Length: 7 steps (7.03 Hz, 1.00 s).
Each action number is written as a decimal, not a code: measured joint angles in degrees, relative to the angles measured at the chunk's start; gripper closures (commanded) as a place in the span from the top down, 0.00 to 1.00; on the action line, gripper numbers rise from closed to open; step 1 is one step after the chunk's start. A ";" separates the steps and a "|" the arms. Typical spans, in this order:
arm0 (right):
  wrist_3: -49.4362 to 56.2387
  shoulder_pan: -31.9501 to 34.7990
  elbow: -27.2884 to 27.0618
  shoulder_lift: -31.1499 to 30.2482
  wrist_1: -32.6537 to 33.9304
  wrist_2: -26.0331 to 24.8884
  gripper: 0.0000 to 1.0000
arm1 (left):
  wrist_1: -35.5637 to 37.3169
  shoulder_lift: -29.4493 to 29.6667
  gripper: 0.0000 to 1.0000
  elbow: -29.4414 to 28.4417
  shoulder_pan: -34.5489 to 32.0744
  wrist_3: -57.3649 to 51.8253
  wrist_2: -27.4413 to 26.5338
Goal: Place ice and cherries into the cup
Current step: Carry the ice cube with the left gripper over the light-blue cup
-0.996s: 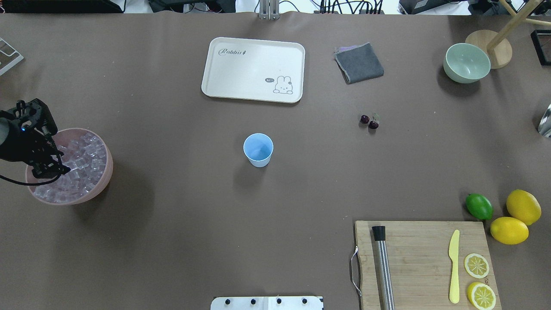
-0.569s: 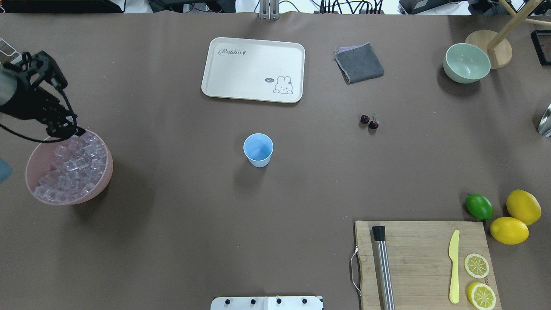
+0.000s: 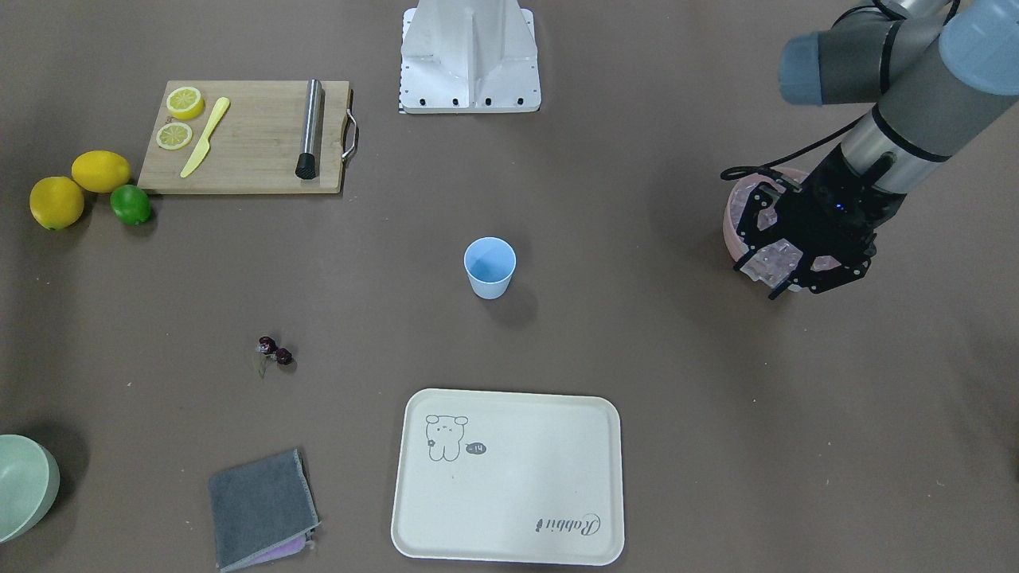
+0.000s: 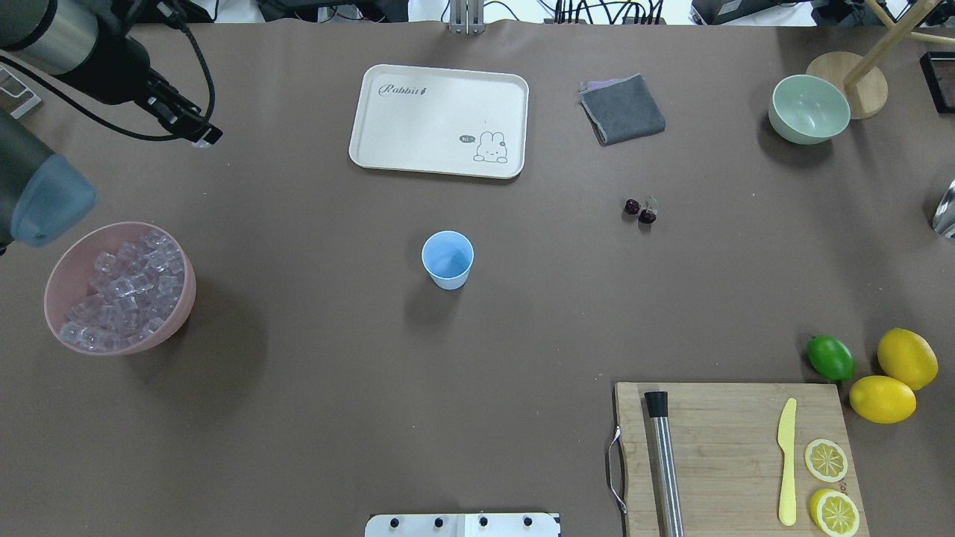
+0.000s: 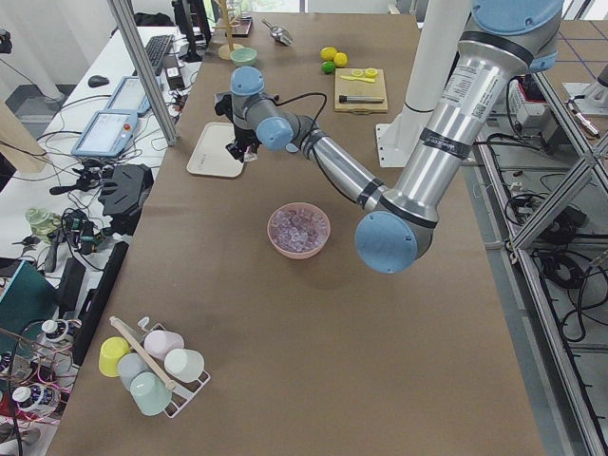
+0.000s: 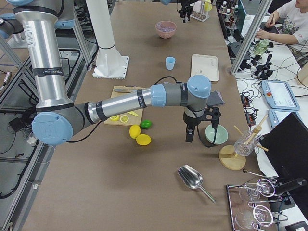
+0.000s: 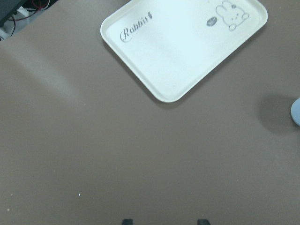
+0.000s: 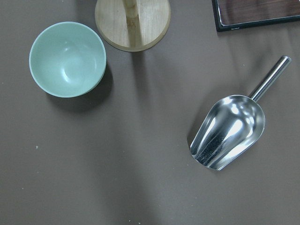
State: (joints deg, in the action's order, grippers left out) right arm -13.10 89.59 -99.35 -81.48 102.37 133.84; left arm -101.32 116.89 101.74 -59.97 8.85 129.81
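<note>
The light blue cup stands upright at the table's middle and looks empty. The cherries lie on the table to its right. The ice fills a pink bowl at the left. My left gripper is raised high, beyond the bowl and left of the tray. A small pale clear bit shows at its tip. In the left wrist view its fingertips stand a little apart at the bottom edge, and the cup's edge shows at the right. My right gripper hangs by the pale green bowl; it is open.
A cream rabbit tray and a grey cloth lie at the far side. A cutting board with a knife, lemon slices and a metal bar is front right, beside a lime and lemons. A metal scoop lies near the green bowl.
My left gripper has risen out of the pink bowl of ice and moved up and toward the far side, near the tray. Cup and cherries have not moved.
</note>
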 measured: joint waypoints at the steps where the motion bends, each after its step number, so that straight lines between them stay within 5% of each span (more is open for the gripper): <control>1: 0.00 -0.02 0.16 -0.11 0.01 0.01 1.00 | -0.09 2.77 0.00 -0.66 1.41 3.17 -0.05; 3: 0.02 -0.03 -0.03 -0.77 0.02 0.09 1.00 | -2.81 6.48 0.00 -1.15 6.84 10.70 -1.39; 7: 0.01 0.05 -0.24 -2.15 0.16 -0.27 1.00 | -8.26 11.97 0.00 -5.32 18.16 15.35 -12.43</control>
State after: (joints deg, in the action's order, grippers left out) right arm -13.09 89.64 -99.59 -83.63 102.53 133.57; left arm -109.58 128.86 96.42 -41.81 24.20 117.38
